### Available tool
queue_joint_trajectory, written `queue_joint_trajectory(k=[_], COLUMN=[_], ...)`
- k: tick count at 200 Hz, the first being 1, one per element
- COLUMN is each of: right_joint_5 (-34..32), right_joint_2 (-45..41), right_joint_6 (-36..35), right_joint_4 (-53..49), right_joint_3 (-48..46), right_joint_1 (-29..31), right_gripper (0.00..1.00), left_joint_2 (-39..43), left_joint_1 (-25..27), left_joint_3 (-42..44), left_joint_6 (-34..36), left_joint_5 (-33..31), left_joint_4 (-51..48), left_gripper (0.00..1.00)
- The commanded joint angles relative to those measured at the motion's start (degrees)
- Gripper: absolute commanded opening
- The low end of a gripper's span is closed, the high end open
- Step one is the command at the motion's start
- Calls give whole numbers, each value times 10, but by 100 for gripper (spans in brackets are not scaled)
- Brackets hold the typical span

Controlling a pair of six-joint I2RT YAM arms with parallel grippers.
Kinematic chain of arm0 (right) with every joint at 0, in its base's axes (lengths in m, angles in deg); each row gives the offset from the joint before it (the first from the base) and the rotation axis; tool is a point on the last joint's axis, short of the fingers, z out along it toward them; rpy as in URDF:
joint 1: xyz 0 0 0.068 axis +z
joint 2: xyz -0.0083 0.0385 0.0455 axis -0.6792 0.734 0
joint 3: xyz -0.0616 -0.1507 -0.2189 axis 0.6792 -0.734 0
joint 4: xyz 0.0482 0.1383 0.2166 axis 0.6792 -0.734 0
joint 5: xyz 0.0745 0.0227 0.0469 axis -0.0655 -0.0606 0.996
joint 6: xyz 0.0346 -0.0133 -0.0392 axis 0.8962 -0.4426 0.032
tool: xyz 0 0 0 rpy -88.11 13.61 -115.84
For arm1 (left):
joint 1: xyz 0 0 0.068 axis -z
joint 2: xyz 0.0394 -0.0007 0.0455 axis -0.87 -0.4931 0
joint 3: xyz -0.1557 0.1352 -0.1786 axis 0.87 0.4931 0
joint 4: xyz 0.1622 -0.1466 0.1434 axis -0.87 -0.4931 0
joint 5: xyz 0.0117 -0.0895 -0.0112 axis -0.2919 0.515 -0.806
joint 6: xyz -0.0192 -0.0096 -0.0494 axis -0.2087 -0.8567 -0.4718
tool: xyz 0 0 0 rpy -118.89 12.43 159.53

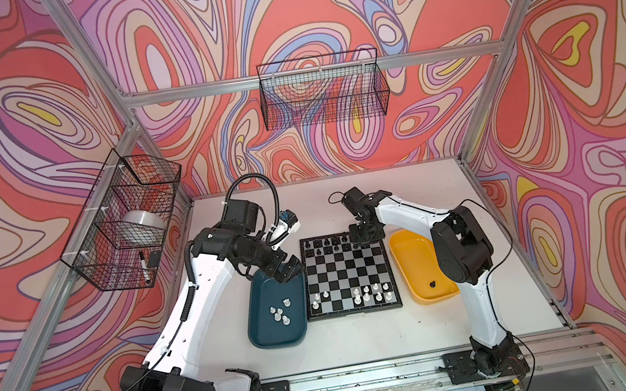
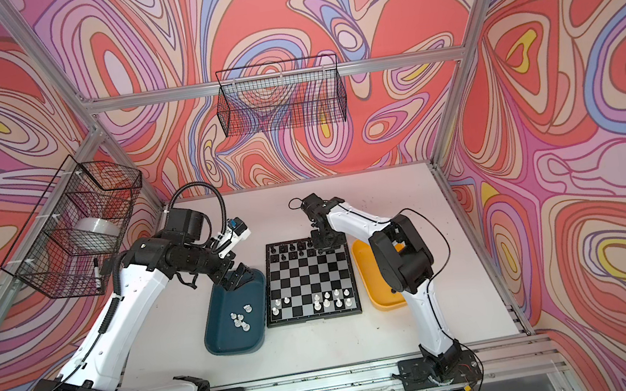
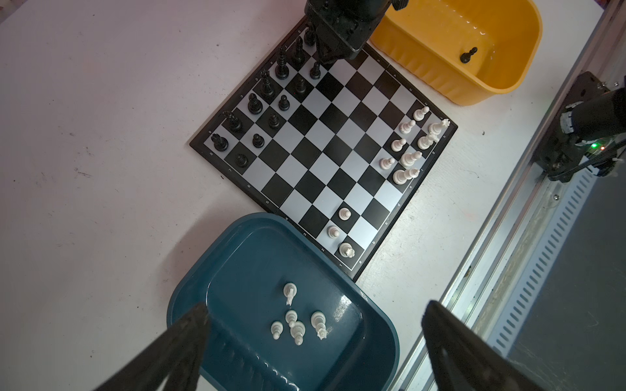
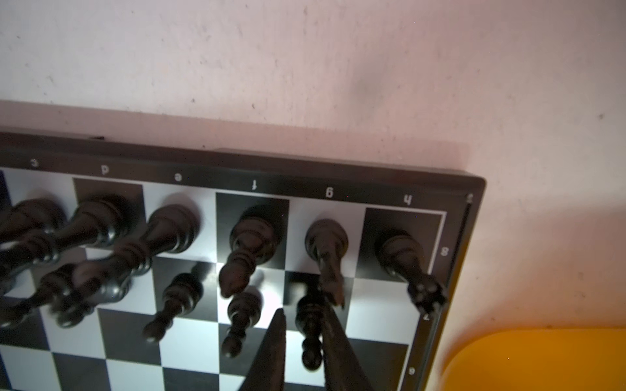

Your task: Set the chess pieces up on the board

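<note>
The board (image 1: pixel 346 275) (image 2: pixel 309 281) lies mid-table between two trays. Black chess pieces (image 1: pixel 323 244) (image 3: pixel 267 84) fill its far rows, and white ones (image 1: pixel 368 295) (image 3: pixel 406 149) stand along the near edge. My right gripper (image 1: pixel 361 242) (image 4: pixel 301 309) points down over the far right corner. Its fingers straddle an upright black pawn (image 4: pixel 310 321) on the second row, with a gap showing on one side. My left gripper (image 1: pixel 287 272) (image 3: pixel 316 306) hangs wide open and empty over the teal tray (image 1: pixel 264 330) (image 3: pixel 244 270), which holds several white pieces (image 1: pixel 280 315) (image 3: pixel 298 321).
A yellow tray (image 1: pixel 415 269) (image 3: pixel 508 61) right of the board holds one black pawn (image 1: pixel 432 283) (image 3: pixel 468 55). Wire baskets hang on the back wall (image 1: pixel 323 90) and the left wall (image 1: pixel 126 220). An aluminium rail (image 1: pixel 372 377) runs along the table's front edge.
</note>
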Motion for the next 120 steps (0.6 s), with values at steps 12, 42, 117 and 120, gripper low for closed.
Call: queue_joint_trajectory(k=[12, 42, 117, 120], right_joint_5=[-15, -25, -28, -29], right_joint_2=[-28, -35, -63, -68], right_joint_6=[0, 3, 4, 4], right_joint_4=[-10, -19, -19, -19], right_joint_3=[6, 3, -15, -18], right_joint_1=[6, 5, 6, 6], right_gripper=[21, 22, 23, 23], left_joint_2=[15, 16, 21, 21], left_joint_1=[3, 3, 3, 4], left_joint_3=[6, 6, 8, 9], left_joint_6=[11, 11, 12, 13], left_joint_5=[-3, -1, -1, -1], left_joint_4=[-5, -4, -3, -2], left_gripper=[98, 98, 98, 98])
